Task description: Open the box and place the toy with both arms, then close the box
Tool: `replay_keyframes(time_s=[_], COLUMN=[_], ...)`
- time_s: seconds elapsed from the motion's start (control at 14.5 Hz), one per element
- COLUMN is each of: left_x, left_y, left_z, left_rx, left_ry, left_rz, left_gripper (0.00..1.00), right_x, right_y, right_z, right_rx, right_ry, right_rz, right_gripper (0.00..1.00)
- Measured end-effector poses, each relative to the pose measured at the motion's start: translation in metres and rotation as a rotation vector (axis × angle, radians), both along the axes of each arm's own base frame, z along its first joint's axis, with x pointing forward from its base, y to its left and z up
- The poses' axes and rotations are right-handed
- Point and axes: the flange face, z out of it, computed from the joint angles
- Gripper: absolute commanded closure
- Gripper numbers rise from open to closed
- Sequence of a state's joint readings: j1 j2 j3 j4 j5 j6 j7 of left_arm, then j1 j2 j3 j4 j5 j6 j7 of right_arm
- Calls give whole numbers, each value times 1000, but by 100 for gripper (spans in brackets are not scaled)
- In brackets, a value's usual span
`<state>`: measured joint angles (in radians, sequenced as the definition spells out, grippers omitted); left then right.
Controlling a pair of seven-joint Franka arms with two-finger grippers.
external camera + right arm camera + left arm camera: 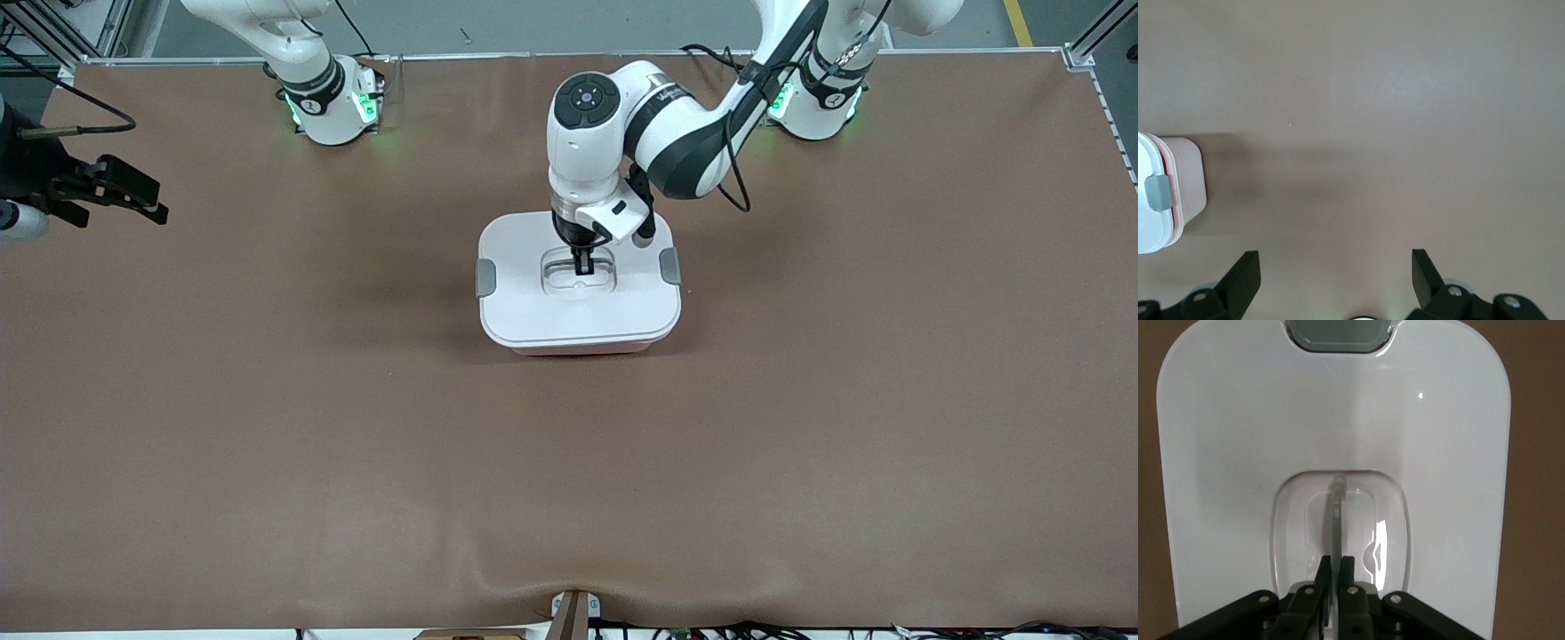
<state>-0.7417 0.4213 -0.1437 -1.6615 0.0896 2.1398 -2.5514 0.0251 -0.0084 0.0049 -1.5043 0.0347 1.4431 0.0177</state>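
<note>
The box (580, 311) stands mid-table, its pink wall showing under a flat white lid (1238, 440) that lies on top. Both grey side clips (486, 277) sit against the lid's ends. My left gripper (583, 264) reaches straight down into the lid's recessed centre and is shut on the thin grey handle (1337, 513). My right gripper (153, 200) hangs open over bare table at the right arm's end, with nothing between its fingers (1245, 277). A corner of the box (1188, 180) shows in the right wrist view. The toy is out of view.
A brown mat (800, 444) covers the whole table. Both arm bases (333, 107) stand along the edge farthest from the front camera. A small bracket (569, 613) and cables sit at the nearest edge.
</note>
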Motion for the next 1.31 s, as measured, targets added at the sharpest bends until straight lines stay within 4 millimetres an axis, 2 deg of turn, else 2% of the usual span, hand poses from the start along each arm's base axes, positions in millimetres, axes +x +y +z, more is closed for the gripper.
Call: replay_keyframes(time_s=[0.76, 1.31], left_x=[-4, -11], left_y=[1, -7], left_z=[-8, -13], left_rx=[24, 17], left_ry=[-3, -6], left_rz=[-15, -25], left_gripper=[100, 100], right_x=[2, 16], right_y=[-10, -20], right_z=[3, 2], right_rx=[-4, -4], right_ry=[-14, -85], right_rz=[-21, -47], right_gripper=[0, 0])
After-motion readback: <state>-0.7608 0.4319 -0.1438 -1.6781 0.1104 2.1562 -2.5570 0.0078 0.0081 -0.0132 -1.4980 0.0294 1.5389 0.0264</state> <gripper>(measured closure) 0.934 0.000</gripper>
